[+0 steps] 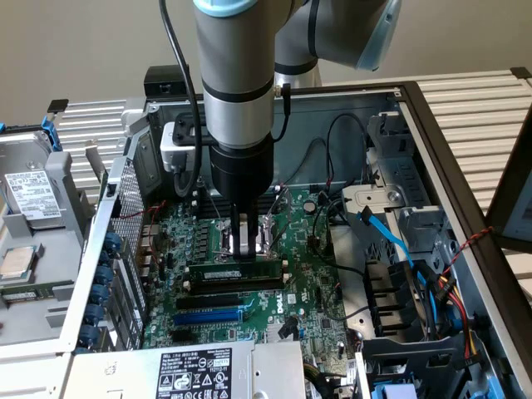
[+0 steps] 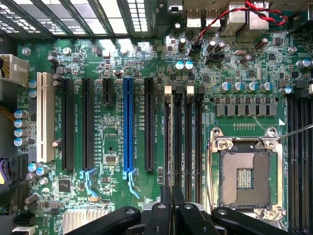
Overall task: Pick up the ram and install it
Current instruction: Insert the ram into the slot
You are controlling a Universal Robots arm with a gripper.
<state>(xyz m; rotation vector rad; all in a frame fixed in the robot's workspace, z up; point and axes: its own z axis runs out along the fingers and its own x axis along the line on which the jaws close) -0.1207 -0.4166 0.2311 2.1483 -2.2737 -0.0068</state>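
In the exterior view the ram (image 1: 235, 272), a green stick with a white label strip, stands on edge at the front group of black memory slots on the motherboard (image 1: 307, 283). My gripper (image 1: 244, 249) hangs straight over its middle, fingers shut on the stick between them. The tips are at the stick's top edge. In the wrist view the shut fingers (image 2: 166, 208) point down at the row of black memory slots (image 2: 183, 132).
A blue expansion slot (image 1: 208, 316) lies just in front of the memory slots. The open CPU socket (image 2: 243, 171) is beside them. Loose black and blue cables (image 1: 391, 237) hang at the exterior view's right. Case walls (image 1: 440, 158) surround the board. A hard drive (image 1: 29, 195) sits outside.
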